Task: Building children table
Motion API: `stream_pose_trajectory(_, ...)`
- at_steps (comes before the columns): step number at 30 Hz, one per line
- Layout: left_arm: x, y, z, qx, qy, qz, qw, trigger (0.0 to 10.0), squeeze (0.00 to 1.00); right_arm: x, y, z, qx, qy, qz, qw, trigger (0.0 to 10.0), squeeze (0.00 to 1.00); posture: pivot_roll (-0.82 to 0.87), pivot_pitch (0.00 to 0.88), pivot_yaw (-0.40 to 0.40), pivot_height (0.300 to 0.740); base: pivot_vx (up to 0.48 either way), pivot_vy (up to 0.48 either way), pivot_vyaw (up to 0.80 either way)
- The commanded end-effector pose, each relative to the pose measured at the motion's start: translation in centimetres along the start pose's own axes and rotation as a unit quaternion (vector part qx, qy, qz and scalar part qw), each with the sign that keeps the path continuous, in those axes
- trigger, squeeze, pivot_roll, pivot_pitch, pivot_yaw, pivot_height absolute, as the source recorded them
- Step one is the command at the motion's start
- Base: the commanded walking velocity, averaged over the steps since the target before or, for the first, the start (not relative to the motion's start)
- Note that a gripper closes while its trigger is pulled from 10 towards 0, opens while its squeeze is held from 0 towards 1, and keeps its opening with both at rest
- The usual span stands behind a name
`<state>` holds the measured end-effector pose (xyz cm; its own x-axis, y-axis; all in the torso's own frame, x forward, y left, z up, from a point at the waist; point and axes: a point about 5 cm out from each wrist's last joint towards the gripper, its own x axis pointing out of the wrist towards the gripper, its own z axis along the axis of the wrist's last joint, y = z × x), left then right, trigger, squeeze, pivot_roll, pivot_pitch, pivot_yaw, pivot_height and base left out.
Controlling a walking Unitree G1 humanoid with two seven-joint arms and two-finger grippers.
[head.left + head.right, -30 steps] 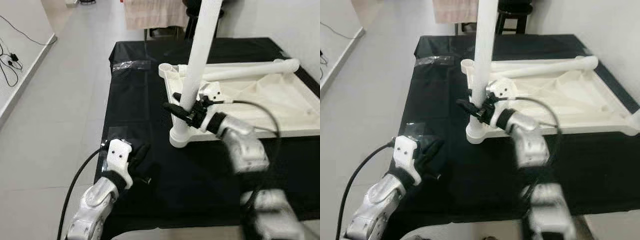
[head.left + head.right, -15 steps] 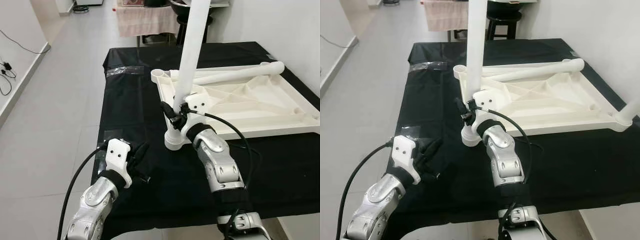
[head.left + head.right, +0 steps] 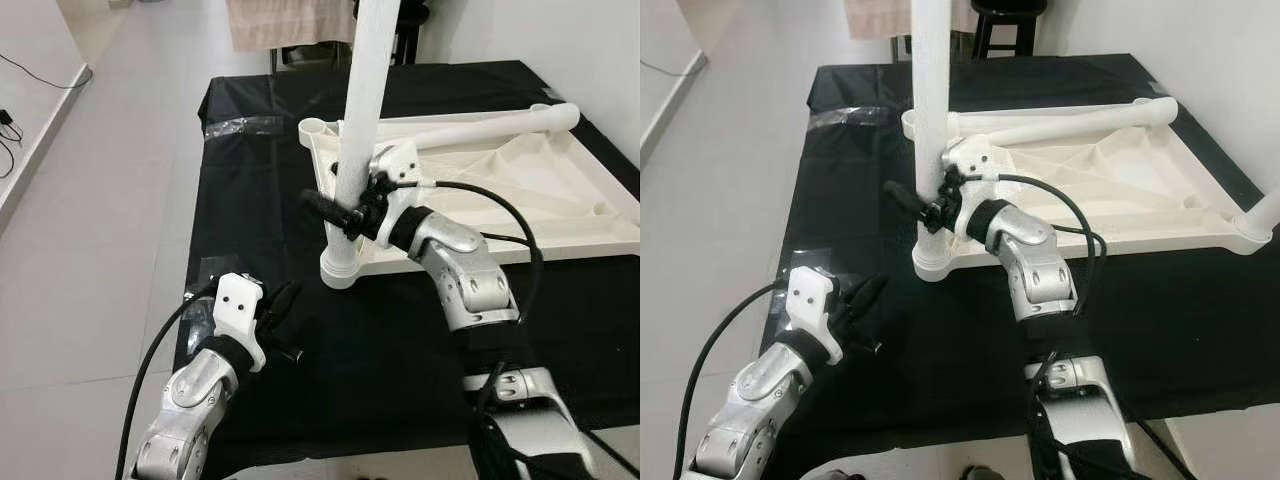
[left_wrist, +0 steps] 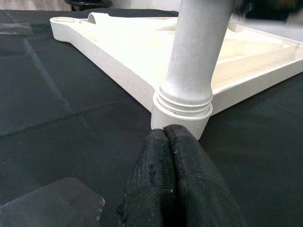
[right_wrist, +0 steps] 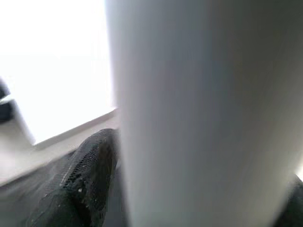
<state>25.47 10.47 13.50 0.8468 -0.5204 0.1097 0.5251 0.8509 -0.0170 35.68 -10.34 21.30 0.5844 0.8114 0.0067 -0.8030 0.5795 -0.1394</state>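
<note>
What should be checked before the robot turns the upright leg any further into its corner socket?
1. Right gripper on the upright leg: ok, fingers around it.
2. Leg seated in corner socket: ok, threads still show above the collar.
3. Leg standing straight: cannot tell.
4. Left gripper clear of the socket: ok, shut, apart from it on the black cloth.
5. Tabletop lying flat, upside down: ok.
6. Second leg out of the way: ok, lying along the far edge.

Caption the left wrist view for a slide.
Shut left gripper low over black cloth, facing the upright white leg in its corner socket.
</note>
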Motion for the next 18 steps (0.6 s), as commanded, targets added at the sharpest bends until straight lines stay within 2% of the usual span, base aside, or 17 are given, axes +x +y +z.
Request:
stream_pose_trajectory(1,-0.2,0.1,-0.4,-0.004,0.009,0.003,1.0,10.0,0.0,0.3,-0.2,-0.7,-0.008,0.024,0.032,0.999,10.0,0.0,0.02,0.12,-0.026,0.74,0.0,0.0,0.0)
stream_pose_trajectory(4,-0.2,0.1,-0.5,-0.004,0.01,0.003,1.0,10.0,0.0,0.4,-1.2,-1.3,0.005,0.042,0.027,0.999,10.0,0.0,0.02,0.118,-0.022,0.74,0.0,0.0,0.0)
stream_pose_trajectory(5,-0.2,0.0,-0.5,-0.005,0.01,0.003,1.0,10.0,0.0,0.6,-1.7,-1.2,0.015,0.041,0.011,0.999,0.1,0.0,0.02,0.117,-0.022,0.74,0.0,0.0,0.0)
stream_pose_trajectory(9,-0.2,-0.1,-0.5,-0.007,0.011,0.002,1.0,10.0,0.0,0.7,-2.2,-0.7,0.035,0.024,-0.001,0.999,0.0,0.0,0.02,0.12,-0.023,0.74,0.0,0.0,0.0)
stream_pose_trajectory(18,-0.3,-0.2,-0.5,-0.008,0.01,0.001,1.0,10.0,0.0,-0.4,-2.6,-1.4,0.035,0.027,-0.001,0.999,0.0,0.0,0.02,0.124,-0.024,0.74,0.0,0.0,0.0)
